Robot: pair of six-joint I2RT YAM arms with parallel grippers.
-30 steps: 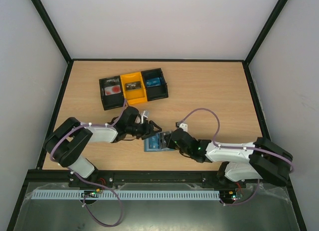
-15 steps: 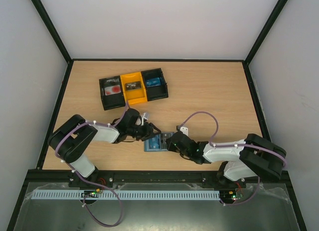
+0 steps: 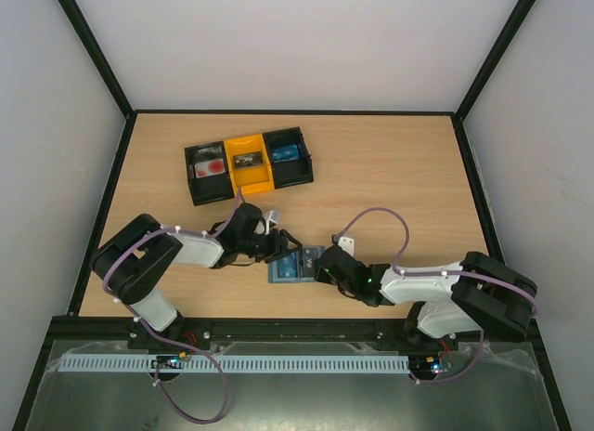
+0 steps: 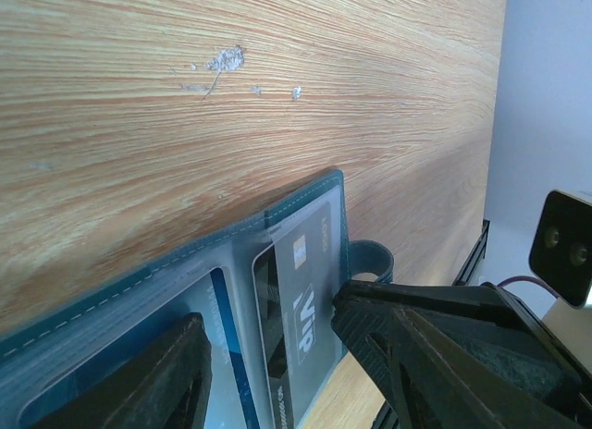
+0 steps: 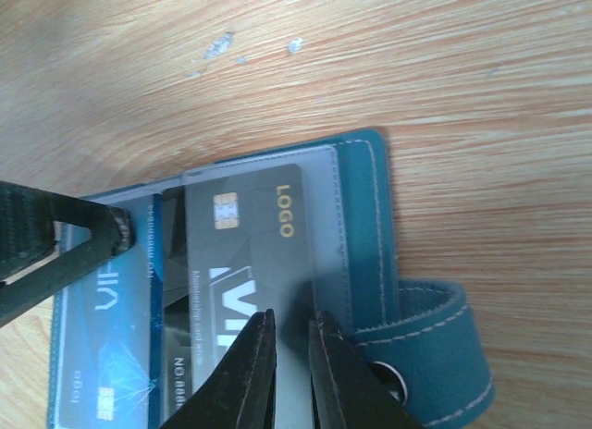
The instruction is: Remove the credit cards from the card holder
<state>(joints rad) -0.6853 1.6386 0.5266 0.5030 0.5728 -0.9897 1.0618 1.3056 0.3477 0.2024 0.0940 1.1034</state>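
Note:
The card holder [image 3: 293, 265] lies open and flat near the table's front middle, its side tab [image 5: 435, 346] to the right. A dark grey card [image 5: 250, 253] with gold "LOGO" print sits under a clear sleeve, and a blue card [image 5: 102, 355] sits in the panel beside it. My right gripper [image 5: 294, 355] rests its tips on the grey card's sleeve, jaws only a slit apart, nothing clearly pinched. My left gripper [image 4: 277, 355] is open and straddles the holder [image 4: 185, 263], with one finger [image 4: 166, 383] over the blue card and the other beside the grey card [image 4: 305, 300].
A black-and-yellow three-compartment tray [image 3: 192, 174] stands behind the arms at centre left, with small items in each bin. Bare wood shows to the right and at the back. Black frame rails border the table.
My right gripper has come down onto the holder and narrowed slightly. The left gripper stays at the holder's left edge, its arm shifted a little.

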